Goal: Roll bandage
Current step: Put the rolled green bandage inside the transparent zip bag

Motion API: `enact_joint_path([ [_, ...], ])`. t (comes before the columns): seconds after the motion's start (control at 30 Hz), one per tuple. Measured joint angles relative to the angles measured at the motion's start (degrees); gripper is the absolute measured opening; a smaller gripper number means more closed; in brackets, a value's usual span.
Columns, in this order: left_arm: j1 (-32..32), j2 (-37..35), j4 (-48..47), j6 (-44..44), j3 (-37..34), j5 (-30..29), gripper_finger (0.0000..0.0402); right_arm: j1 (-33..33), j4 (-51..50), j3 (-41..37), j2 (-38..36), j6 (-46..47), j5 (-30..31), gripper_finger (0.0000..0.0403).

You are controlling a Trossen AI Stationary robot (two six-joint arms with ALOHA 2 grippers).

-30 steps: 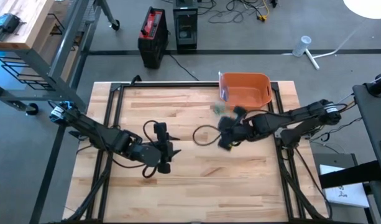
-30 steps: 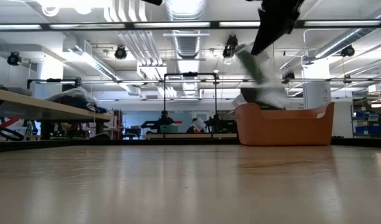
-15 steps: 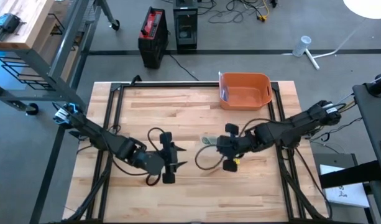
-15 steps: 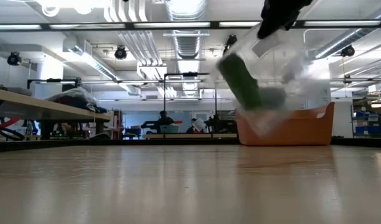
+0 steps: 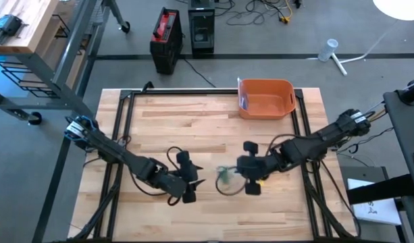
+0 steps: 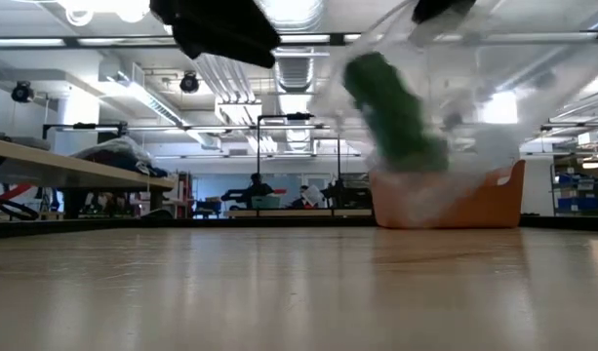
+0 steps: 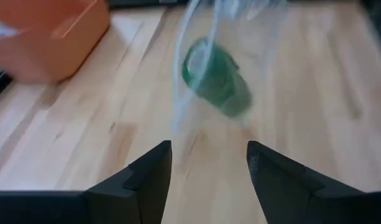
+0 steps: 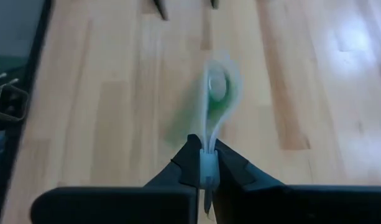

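Right tool (image 8: 207, 167) pinching bagged green bandage (image 8: 216, 93), left tool (image 7: 209, 165) near

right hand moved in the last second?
Yes. The right hand, shut on the bagged green bandage, has come away from the orange bin toward the table's near middle.

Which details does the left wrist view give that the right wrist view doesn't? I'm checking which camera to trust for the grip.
Only the left wrist view shows the orange bin; both show the left claw open, short of the bag. Only the right wrist view shows the right claw shut on the edge of the clear plastic bag. Both show the green bandage roll inside that bag, above the wooden table.
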Motion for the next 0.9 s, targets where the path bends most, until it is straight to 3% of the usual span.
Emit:
enact_joint_path([
  [0.23, 1.45, 0.31, 24.06, 4.25, -9.81, 1.85, 0.0187, 0.56, 0.20, 0.00, 0.09, -1.44, 0.19, 0.0016],
  [0.47, 3.11, 0.62, 36.46, 4.46, -16.74, 2.52, 0.0190, 0.90, 1.68, 0.00, 0.09, -4.70, 0.05, 0.0016],
  [0.6, 3.30, 0.63, 44.45, 6.56, -18.72, 6.71, 0.0197, 0.87, 2.45, 0.00, 0.11, -5.29, 0.00, 0.0018],
  [0.9, 3.42, 0.63, 45.79, 7.49, -18.91, 7.50, 0.0180, 0.89, 3.52, 0.00, 0.11, -5.70, 0.40, 0.0018],
])
